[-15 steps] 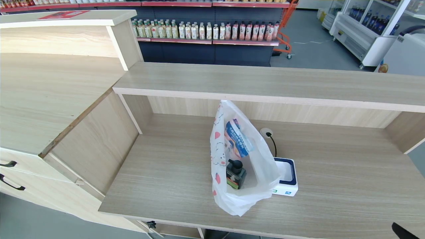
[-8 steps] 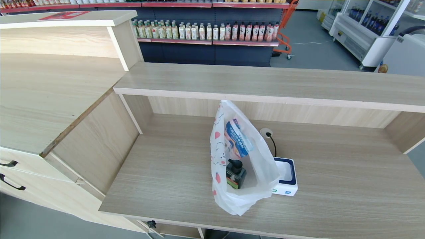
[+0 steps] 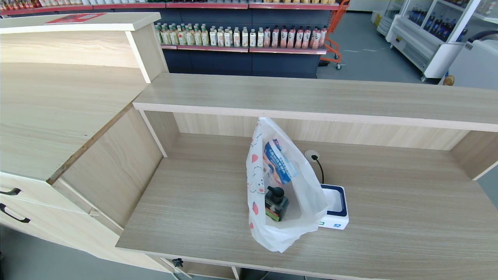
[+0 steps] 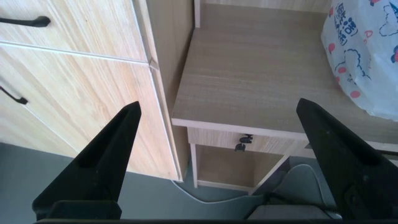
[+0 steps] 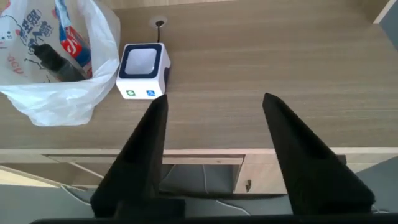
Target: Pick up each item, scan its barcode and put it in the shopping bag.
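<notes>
A white shopping bag (image 3: 286, 229) with red and blue prints stands open on the wooden counter (image 3: 389, 217). Inside it sit a dark pump bottle (image 3: 276, 203) and a blue and orange packet (image 3: 278, 161). A white barcode scanner (image 3: 335, 208) with a dark blue rim stands against the bag's right side, its cable running back into a hole. My left gripper (image 4: 217, 158) hangs open above the counter's front left corner, holding nothing. My right gripper (image 5: 214, 140) is open over the counter's front edge, nearer than the scanner (image 5: 143, 71) and the bag (image 5: 56, 74).
A raised shelf (image 3: 311, 97) runs across the back of the counter. A taller cabinet with drawers (image 3: 46, 128) stands to the left. A small key (image 4: 244, 142) hangs in a drawer under the counter. Store shelves with bottles (image 3: 241, 37) and coolers lie beyond.
A dark tip of the right arm at the lower right corner of the head view one second ago has dropped out of that picture. The bag, its contents and the scanner have not moved.
</notes>
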Motion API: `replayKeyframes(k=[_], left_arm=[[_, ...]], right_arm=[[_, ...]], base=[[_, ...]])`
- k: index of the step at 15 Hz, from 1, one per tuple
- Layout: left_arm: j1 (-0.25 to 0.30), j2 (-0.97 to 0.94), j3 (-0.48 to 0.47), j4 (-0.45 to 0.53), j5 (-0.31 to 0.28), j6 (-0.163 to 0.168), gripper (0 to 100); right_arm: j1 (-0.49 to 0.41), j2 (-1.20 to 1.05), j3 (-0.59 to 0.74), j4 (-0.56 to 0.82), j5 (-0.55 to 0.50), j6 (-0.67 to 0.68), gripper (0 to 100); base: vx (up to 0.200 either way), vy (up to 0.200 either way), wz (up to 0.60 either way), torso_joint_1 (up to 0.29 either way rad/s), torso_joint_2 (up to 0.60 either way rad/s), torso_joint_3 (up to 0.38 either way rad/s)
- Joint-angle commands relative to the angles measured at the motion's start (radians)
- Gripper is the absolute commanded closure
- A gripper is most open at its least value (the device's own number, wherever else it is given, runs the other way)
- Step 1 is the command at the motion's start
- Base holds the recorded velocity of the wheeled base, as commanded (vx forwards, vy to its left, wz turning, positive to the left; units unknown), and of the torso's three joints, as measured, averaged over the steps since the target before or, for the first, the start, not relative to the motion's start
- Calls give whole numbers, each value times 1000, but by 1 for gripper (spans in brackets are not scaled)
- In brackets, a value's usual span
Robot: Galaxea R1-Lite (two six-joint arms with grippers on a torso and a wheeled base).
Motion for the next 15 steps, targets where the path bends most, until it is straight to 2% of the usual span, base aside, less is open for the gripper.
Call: replayKeyframes(k=[1, 3, 9, 12, 15], left_arm=[[0, 0, 0, -2, 0, -4, 0], [0, 0, 0, 0, 0, 7, 0], [0, 0, 0, 0, 2, 25, 0], [0, 0, 0, 0, 2, 18, 0], [0, 0, 0, 0, 2, 16, 0]], right_arm=[[0, 4, 0, 1, 0, 2, 100], [0, 4, 0, 1, 0, 2, 100], [0, 4, 0, 1, 0, 5, 100], [0, 4, 0, 1, 0, 7, 100], [0, 4, 0, 1, 0, 5, 100]], base=[[0, 0, 0, 0, 0, 0], [0, 0, 0, 0, 0, 0], [0, -200, 0, 5, 3, 5], [0, -200, 0, 4, 1, 2], [0, 0, 0, 0, 0, 0]])
